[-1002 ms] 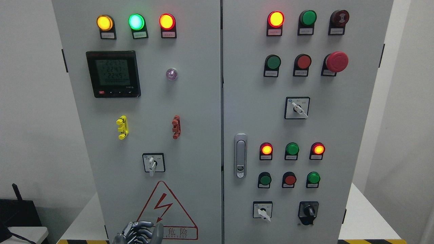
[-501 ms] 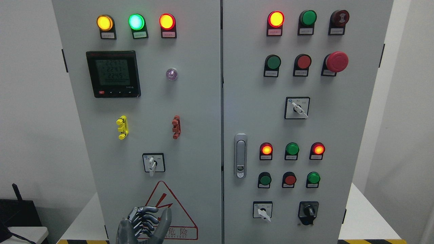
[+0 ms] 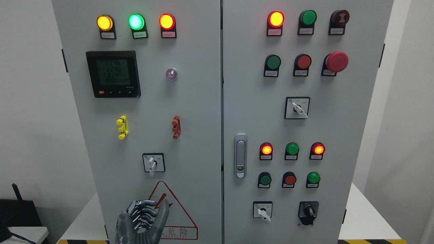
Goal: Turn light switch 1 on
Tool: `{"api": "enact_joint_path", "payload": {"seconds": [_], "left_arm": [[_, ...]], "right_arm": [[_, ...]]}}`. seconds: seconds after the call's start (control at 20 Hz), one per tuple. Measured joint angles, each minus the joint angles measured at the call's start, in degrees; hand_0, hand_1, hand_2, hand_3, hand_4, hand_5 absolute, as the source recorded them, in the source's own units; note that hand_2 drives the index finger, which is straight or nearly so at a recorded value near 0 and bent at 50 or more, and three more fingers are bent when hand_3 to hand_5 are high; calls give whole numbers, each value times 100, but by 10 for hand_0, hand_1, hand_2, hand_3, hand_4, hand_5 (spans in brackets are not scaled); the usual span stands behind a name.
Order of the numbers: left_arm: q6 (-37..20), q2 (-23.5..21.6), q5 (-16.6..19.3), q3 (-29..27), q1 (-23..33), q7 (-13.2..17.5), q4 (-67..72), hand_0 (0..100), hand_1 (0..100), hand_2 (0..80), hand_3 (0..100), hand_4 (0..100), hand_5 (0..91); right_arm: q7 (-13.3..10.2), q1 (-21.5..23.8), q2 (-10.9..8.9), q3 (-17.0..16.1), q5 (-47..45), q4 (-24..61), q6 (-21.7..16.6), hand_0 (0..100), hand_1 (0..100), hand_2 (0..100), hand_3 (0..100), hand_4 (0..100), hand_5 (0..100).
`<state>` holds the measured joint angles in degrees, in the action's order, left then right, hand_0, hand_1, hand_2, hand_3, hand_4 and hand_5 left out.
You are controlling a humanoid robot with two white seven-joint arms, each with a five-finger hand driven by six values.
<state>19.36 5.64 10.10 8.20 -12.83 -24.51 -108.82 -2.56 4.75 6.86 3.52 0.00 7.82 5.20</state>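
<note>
One left hand [image 3: 142,220] raised (fingers curled) below switch [image 3: 153,163].

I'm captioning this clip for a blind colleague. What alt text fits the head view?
A robot's left hand, fingers curled and holding nothing, is raised at the bottom of a grey electrical cabinet, over its red warning triangle and below a small rotary switch. Coloured lamps, buttons and a meter cover both doors.

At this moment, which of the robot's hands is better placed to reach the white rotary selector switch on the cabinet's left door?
The left. The grey left hand is raised in front of the red warning triangle, directly below the white rotary selector switch on the left door, holding nothing. The right hand is out of view.
</note>
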Motion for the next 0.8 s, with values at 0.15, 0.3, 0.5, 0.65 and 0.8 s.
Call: {"api": "enact_joint_path", "payload": {"seconds": [0.15, 0.3, 0.5, 0.65, 0.8], "left_arm": [[166, 18, -79, -68, -125, -1, 3, 115, 601, 490, 726, 823, 784], [255, 35, -175, -136, -243, -12, 7, 115, 602, 490, 725, 823, 785], [326, 50, -254, -204, -375, -26, 10, 114, 600, 490, 724, 823, 785], [404, 59, -282, -242, -491, -18, 11, 113, 600, 490, 723, 824, 785], [450, 67, -296, -271, -584, -15, 14, 112, 602, 490, 719, 822, 784]], "right_arm": [[0, 0, 0, 0, 0, 0, 0, 120, 389, 0, 0, 0, 0], [0, 0, 0, 0, 0, 0, 0, 120, 389, 0, 0, 0, 0], [0, 0, 0, 0, 0, 0, 0, 120, 389, 0, 0, 0, 0], [0, 0, 0, 0, 0, 0, 0, 120, 389, 0, 0, 0, 0], [0, 0, 0, 0, 0, 0, 0, 120, 389, 0, 0, 0, 0]]}}
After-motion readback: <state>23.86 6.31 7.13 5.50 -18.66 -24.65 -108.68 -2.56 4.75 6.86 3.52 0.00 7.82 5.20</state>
